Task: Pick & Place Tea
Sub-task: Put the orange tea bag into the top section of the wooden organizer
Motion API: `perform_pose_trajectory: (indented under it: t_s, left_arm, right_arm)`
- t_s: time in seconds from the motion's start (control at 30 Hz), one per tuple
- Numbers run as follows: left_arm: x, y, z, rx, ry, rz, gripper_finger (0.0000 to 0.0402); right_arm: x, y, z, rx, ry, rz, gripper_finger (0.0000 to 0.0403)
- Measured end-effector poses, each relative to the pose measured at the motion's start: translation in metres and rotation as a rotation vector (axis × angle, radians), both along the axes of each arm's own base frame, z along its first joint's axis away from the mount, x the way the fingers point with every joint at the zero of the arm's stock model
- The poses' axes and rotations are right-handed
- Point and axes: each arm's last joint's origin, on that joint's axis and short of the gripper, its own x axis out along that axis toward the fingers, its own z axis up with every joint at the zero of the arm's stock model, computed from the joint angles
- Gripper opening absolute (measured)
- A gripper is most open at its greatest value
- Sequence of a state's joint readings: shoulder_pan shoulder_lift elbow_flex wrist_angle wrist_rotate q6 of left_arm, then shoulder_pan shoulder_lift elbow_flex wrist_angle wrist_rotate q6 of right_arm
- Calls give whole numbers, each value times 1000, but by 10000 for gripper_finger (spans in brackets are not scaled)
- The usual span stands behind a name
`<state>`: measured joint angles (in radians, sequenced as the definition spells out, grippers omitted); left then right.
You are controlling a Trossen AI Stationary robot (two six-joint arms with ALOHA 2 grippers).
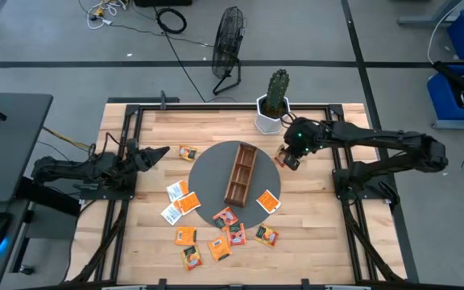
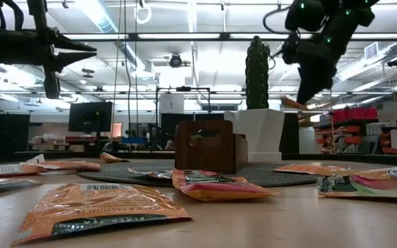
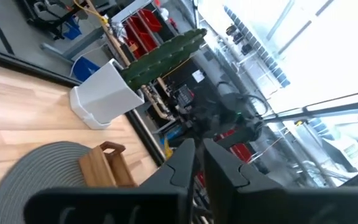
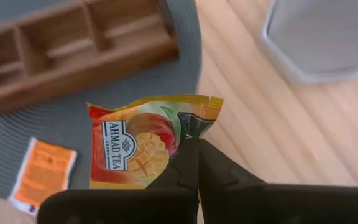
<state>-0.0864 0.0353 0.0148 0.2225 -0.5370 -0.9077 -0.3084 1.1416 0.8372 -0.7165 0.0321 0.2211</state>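
Orange-printed tea sachet hangs pinched in my right gripper, at the mat's two o'clock edge. Next, I carry it over the wooden tray. Left gripper waits, fingers nearly closed.

On the wooden table, a brown compartment tray lies on a round grey mat — orange tea sachets scattered around its near edge — while the right gripper hovers beside a potted cactus.
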Motion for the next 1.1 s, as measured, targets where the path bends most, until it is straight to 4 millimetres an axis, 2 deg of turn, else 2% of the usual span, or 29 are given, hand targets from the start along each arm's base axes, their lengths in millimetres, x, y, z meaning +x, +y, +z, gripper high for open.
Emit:
perform_pose_trajectory:
  t_s: [0.3, 0.43, 0.57, 0.7, 1.1]
  left_arm:
    - [-1, 1, 20, -1, -35, 20, 155]
    - [3, 2, 30, 103, 44, 57, 183]
    - [12, 3, 40, 231, 161, 90, 187]
    - [27, 4, 48, 307, 274, 102, 182]
    - [77, 13, 57, 316, 491, 131, 179]
  right_arm:
    - [21, 19, 27, -167, -160, 93, 0]
    - [31, 26, 40, -229, -277, 95, 0]
    - [39, 28, 53, -242, -372, 24, 0]
    - [50, 27, 62, -215, -393, -18, 0]
    - [100, 22, 82, -107, -426, -139, 0]
